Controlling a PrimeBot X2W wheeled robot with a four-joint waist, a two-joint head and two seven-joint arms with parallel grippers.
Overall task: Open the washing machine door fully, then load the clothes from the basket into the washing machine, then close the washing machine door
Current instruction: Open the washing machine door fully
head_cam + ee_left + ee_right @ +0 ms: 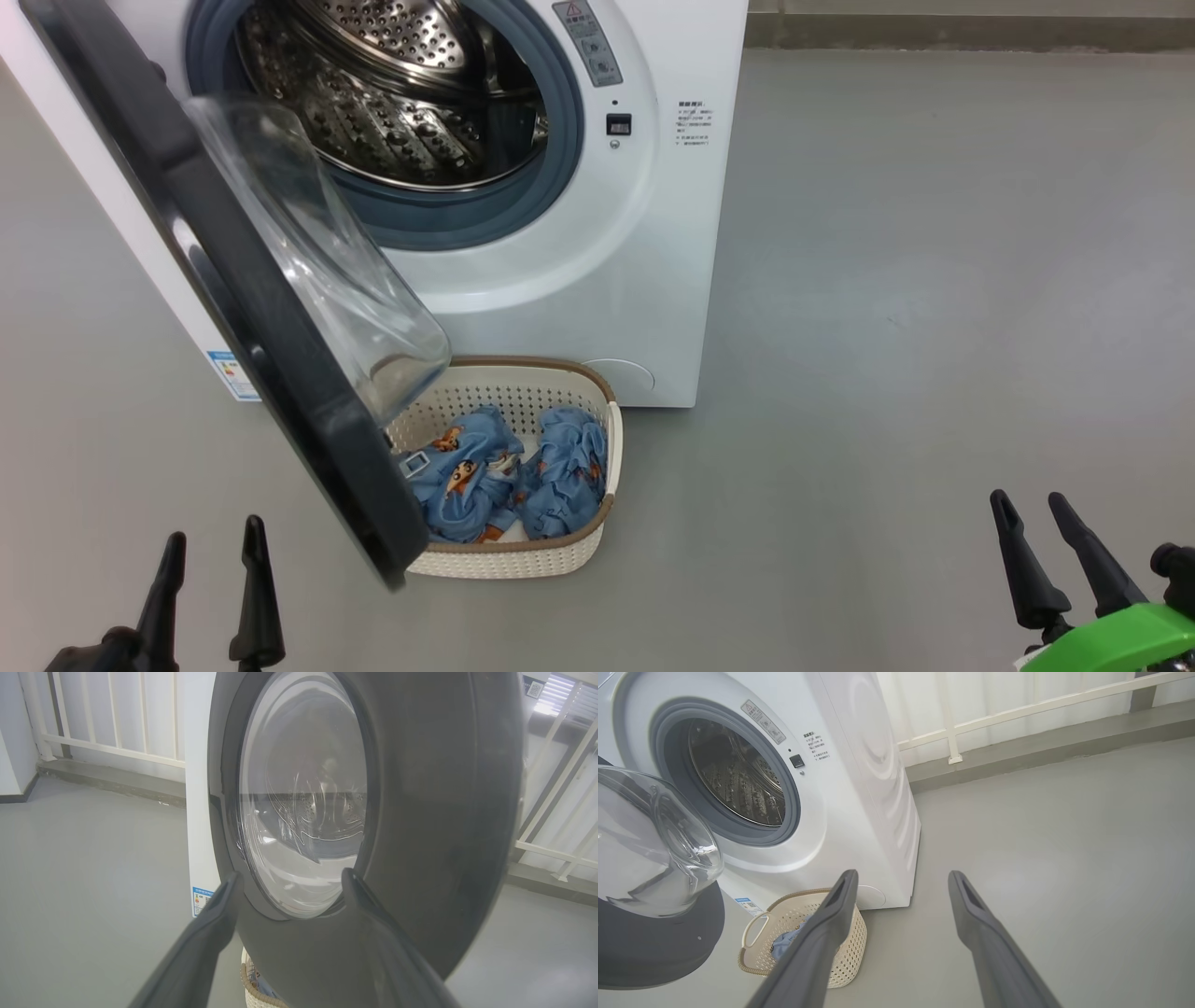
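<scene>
Door-opening step, looks unfinished. The door (229, 280) is swung out from the washing machine (597, 299) but hangs over the left end of the basket (523, 560) on the floor. Both clothes (509, 471) are in the basket. Left gripper (214, 529) and right gripper (1029, 497) are spread, empty and touching nothing. Next, probably: the left one pushes the door wider. Basket's left end is hidden by the door; drum top is cut off.

The basket (611, 439) is overhung at its left end by the open washing machine door (317, 420); the drum mouth (401, 93) and right-hand floor (887, 327) are left unobstructed.
</scene>
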